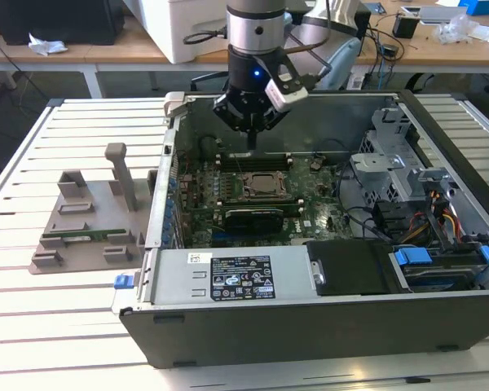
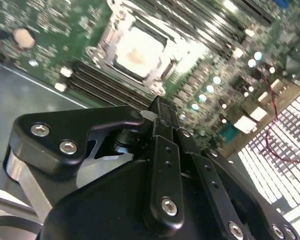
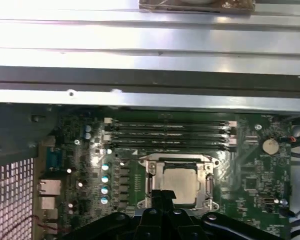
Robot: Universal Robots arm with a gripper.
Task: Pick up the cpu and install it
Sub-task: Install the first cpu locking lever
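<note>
Your gripper (image 1: 251, 138) hangs inside the open case (image 1: 310, 326), just above the board (image 1: 326, 216) and a little toward the case's far wall from the socket (image 1: 261, 186). In both wrist views the jaws look pressed together with nothing between them. The cpu (image 3: 179, 184) already lies in the socket, its pale metal top showing inside the metal frame (image 3: 210, 175); the second wrist view shows the same chip (image 2: 139, 50) sitting flat and square to the frame, beside the memory slots (image 3: 170, 135). So the step in hand looks like seating or checking, not carrying. To do it well, keep the jaws centred over the chip and come down straight, not at a slant, since the frame edges stand close on every side. Use light pressure only: the pins beneath will likely bend if the chip shifts. Mind the slots just beyond the socket. The grey fixture (image 1: 90, 220) on the bench (image 1: 33, 326), toward its edge on the exterior view's left, stands well apart.
</note>
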